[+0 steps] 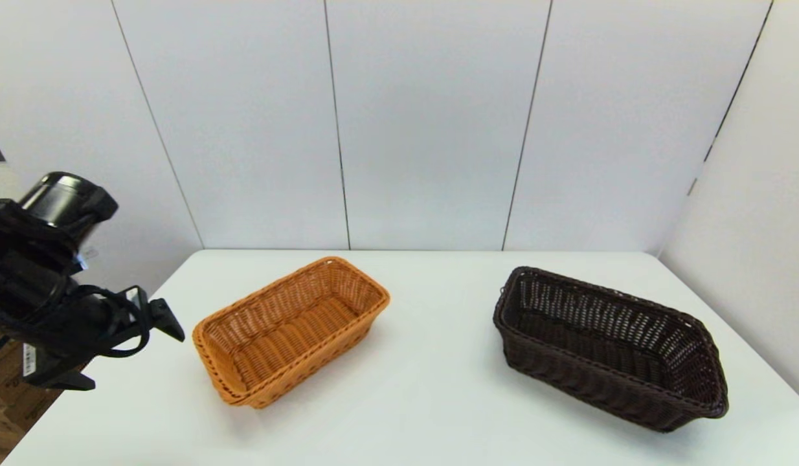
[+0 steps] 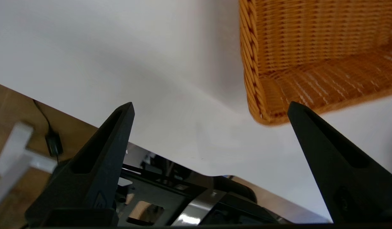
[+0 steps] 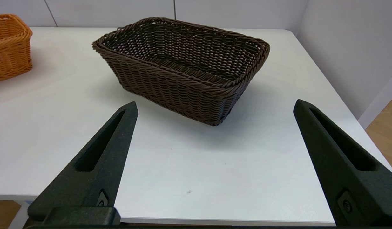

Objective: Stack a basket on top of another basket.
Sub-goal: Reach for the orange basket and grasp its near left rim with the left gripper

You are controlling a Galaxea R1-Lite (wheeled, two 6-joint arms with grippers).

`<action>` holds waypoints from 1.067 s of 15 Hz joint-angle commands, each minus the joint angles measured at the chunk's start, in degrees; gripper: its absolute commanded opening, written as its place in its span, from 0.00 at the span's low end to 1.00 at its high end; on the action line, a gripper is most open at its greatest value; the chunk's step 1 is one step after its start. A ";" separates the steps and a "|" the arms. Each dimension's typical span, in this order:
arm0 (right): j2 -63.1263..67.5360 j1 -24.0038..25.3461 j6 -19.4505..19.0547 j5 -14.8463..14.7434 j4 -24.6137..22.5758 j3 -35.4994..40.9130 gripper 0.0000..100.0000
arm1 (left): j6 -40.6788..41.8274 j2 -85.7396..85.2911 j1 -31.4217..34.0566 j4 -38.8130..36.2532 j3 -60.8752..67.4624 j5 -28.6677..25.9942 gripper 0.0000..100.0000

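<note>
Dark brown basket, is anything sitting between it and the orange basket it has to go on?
Nothing visible. Only bare white table lies between the dark brown basket and the orange-tan basket, and both look empty. The open right hand also faces the dark basket across bare table.

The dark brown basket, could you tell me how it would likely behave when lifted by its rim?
The dark brown basket is openwork wicker, so probably light for its size. Its thick braided rim suggests it stays fairly stiff, with slight flex. Held at one end, so long a shape would likely tilt.
</note>
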 commanded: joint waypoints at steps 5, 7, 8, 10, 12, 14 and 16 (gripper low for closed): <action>-0.01 -0.09 0.01 -0.02 0.05 -0.01 1.00 | -5.58 14.98 -2.11 -0.01 -6.47 -2.29 1.00; -0.01 -0.09 0.01 -0.02 0.05 -0.01 1.00 | -5.58 16.47 -2.64 -0.27 -7.71 -2.38 1.00; -0.01 0.00 0.01 -0.02 0.05 -0.01 1.00 | -5.58 18.14 -2.64 -0.62 -8.41 -2.38 1.00; -0.01 0.00 0.01 -0.02 0.05 -0.01 1.00 | -5.66 20.51 -2.64 -1.50 -9.90 -2.65 1.00; -0.01 0.00 0.01 -0.02 0.05 -0.01 1.00 | -5.75 22.01 -2.28 -1.50 -10.96 -5.02 1.00; -0.01 0.00 0.01 -0.02 0.05 -0.01 1.00 | -5.75 24.20 -2.28 -1.94 -11.05 -5.37 1.00; -0.01 0.00 0.01 -0.02 0.05 -0.01 1.00 | -6.10 25.08 -2.28 -3.88 -10.96 -5.55 1.00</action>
